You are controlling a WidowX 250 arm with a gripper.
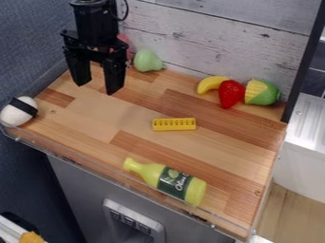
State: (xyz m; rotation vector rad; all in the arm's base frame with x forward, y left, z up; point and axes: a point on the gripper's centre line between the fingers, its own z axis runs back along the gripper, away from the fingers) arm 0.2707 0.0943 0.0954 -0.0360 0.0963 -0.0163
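Holding nothing in black two-finger gripper [96, 88], spread open above back left corner of wooden table [95, 118], near pale-green plastic pear [147, 61]; apparently with grasping not yet done

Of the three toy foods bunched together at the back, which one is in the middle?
The strawberry: it's the red one, between the yellow banana and the corn.
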